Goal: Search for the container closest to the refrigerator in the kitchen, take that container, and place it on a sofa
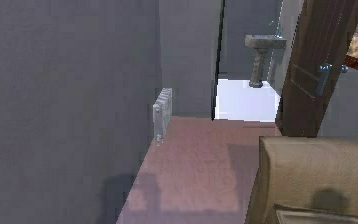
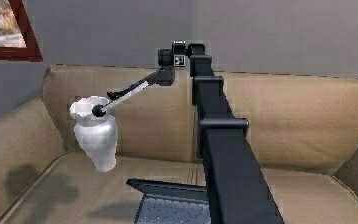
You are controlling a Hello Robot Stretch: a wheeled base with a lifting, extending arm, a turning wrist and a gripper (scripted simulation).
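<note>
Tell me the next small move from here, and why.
Probably lower the arm a little. The white vase hangs at the far end of the gripper, apparently clear above the seat of the sofa, left of a dark flat object lying there. Going straight down should set it on bare cushion.

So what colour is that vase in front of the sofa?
The vase is white; the arm side view shows it best.

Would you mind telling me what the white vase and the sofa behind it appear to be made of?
The white vase is probably glazed ceramic: smooth, with soft highlights. The sofa is likely tan leather or leatherette: matte, smooth cushions with seams; fabric is possible.
</note>
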